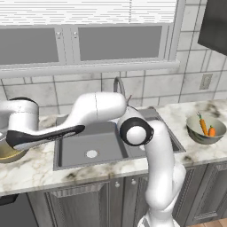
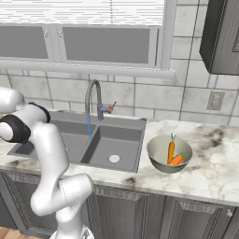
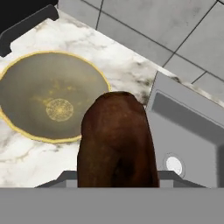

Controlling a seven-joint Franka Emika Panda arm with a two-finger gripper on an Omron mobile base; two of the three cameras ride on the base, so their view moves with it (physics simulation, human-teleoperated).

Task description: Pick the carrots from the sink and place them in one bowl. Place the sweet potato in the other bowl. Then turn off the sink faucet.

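Note:
My gripper [image 3: 117, 177] is shut on the sweet potato [image 3: 116, 138], a dark brown lump that hides the fingertips. It hangs above the marble counter, over the near rim of the tan-gold bowl [image 3: 48, 96], between that bowl and the sink [image 3: 188, 127]. The tan-gold bowl [image 1: 9, 155] holds nothing. Both carrots [image 2: 172, 153] lie in the grey bowl [image 2: 158, 158] right of the sink [image 2: 112, 140]; the carrots [image 1: 206, 127] also show in the grey bowl [image 1: 195, 133]. The faucet [image 2: 93, 100] arches over the sink, a thin blue stream [image 2: 88, 127] falling from it.
My arm reaches left across the sink [image 1: 93, 146] and hides most of the faucet [image 1: 119, 84]. A black appliance edge with a handle [image 3: 26, 22] lies beyond the tan bowl. Tiled wall and a window stand behind the counter; a dark cabinet [image 2: 221, 37] hangs at the right.

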